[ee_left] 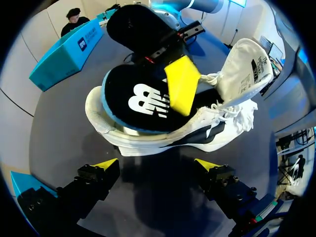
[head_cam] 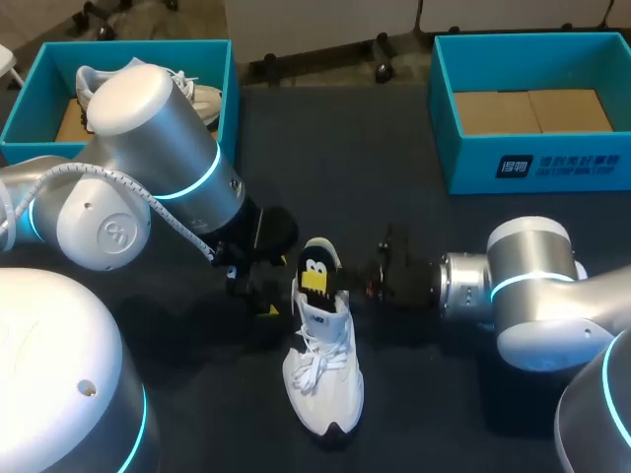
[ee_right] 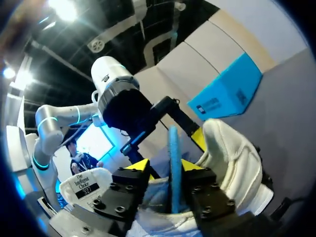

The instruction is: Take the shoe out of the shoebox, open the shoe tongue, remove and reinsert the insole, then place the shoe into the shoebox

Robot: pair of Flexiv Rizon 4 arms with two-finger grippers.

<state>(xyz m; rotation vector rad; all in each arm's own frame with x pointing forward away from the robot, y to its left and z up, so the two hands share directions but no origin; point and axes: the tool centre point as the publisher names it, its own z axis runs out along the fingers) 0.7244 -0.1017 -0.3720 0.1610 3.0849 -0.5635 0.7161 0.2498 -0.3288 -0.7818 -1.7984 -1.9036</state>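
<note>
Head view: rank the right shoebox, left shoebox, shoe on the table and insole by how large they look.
1. The right shoebox and left shoebox look alike; my left arm hides part of the left one, so they are unranked.
2. The shoe on the table.
3. The insole, standing in its opening.

dark table (head_cam: 325, 128) holds a white shoe (head_cam: 325, 379), left shoebox (head_cam: 128, 45), right shoebox (head_cam: 473, 163).

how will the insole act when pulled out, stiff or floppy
Probably thin and bendy but not limp: the insole stands up from the shoe, between the right gripper's fingers, without drooping. Likely light; the unheld shoe could tip.
</note>
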